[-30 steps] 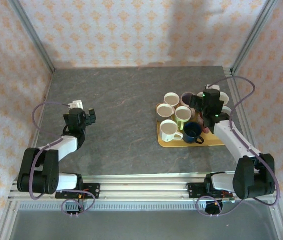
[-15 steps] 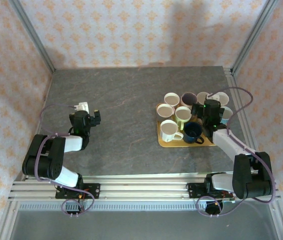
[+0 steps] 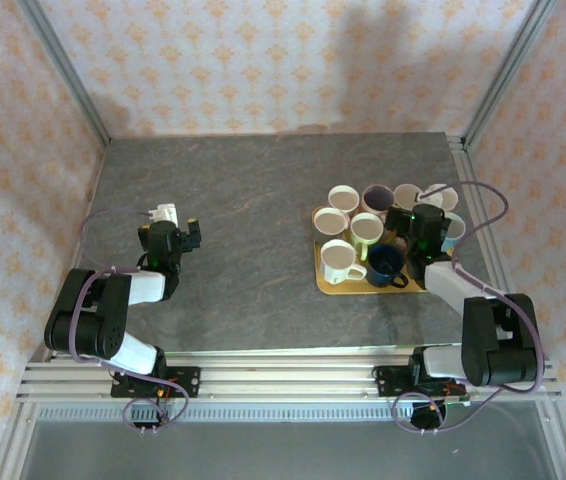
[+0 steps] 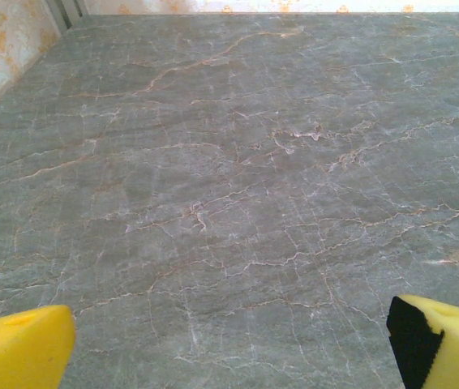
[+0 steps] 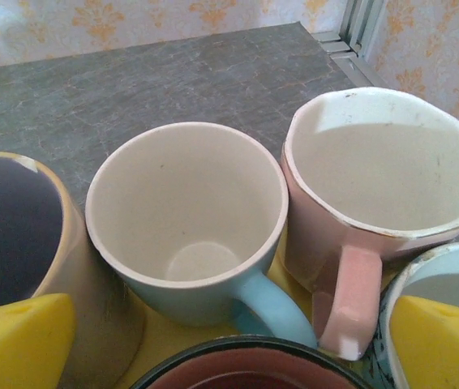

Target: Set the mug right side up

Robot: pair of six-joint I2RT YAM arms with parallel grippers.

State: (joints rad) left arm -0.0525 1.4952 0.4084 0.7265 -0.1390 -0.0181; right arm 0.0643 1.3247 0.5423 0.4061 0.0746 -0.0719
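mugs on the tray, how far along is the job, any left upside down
Done: every mug seen on the tray except the reddish one stands mouth up, including the blue mug and pink mug. In hand: nothing; right claw and left claw are open. Left: the reddish mug needs turning.

No readable text – mugs, tray, walls unmarked.

Light blue mug [image 5: 185, 235]: upright, mouth up, cream inside, empty, handle turned toward the right wrist camera. Pink mug [image 5: 383, 186]: upright, just beside it on the right, handle likewise. Both stand on the yellow tray [image 3: 335, 288], on the bench [image 3: 243, 200] at its right side.
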